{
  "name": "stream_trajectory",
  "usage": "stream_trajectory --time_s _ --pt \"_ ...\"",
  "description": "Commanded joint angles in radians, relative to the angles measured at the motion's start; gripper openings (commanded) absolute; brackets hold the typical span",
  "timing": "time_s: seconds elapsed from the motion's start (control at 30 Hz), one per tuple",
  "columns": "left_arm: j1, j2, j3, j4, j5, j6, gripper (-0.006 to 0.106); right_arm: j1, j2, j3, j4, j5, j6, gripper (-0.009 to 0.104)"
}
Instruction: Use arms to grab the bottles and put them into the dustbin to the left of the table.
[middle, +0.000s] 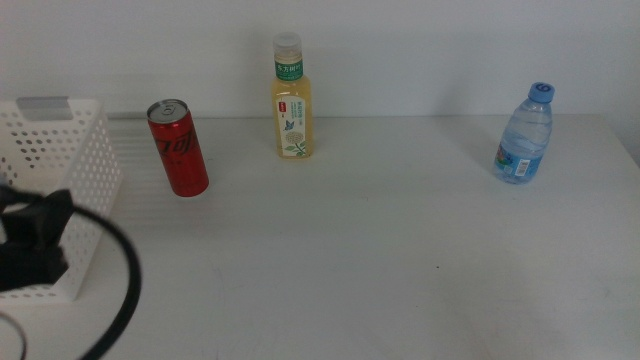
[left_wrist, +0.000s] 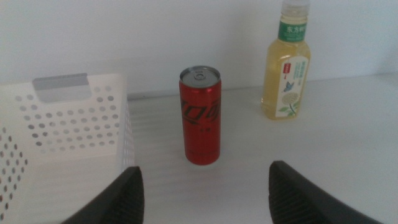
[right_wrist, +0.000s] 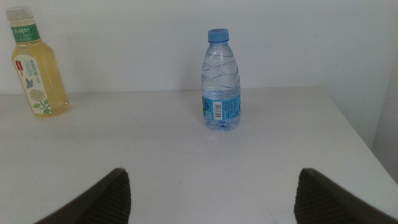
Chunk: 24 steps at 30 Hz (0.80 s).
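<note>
Nearest you, the left gripper (left_wrist: 202, 196) is raised at the table's left edge, jaws spread wide and holding nothing, lined up on the red soda can (left_wrist: 200, 116) so it can close around it. Just beside the can stands the dustbin (left_wrist: 74, 118), with nothing visible inside it in the part you can see, so any drop is a short carry. The right gripper (right_wrist: 211, 199) is equally wide open and empty-handed, aimed at the water bottle (right_wrist: 220, 79). Farthest back, the yellow-drink bottle (middle: 290, 97) stands upright near the wall. Both bottles and the can remain on the table (middle: 380, 250), well apart, giving each arm room.
</note>
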Motion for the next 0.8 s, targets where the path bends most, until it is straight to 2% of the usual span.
stream_trajectory --time_s 0.0,0.3,0.77 --pt "-0.004 0.062 -0.042 -0.022 -0.153 -0.017 0.061 -0.007 -0.029 -0.009 -0.011 -0.079 -0.005 0.071" --pt "-0.007 0.192 -0.042 -0.023 -0.228 -0.037 0.061 -0.007 -0.029 -0.009 -0.011 -0.079 -0.005 0.071" --pt "-0.106 0.387 -0.042 -0.013 -0.398 -0.036 0.061 -0.007 -0.029 -0.009 -0.011 -0.079 -0.005 0.071"
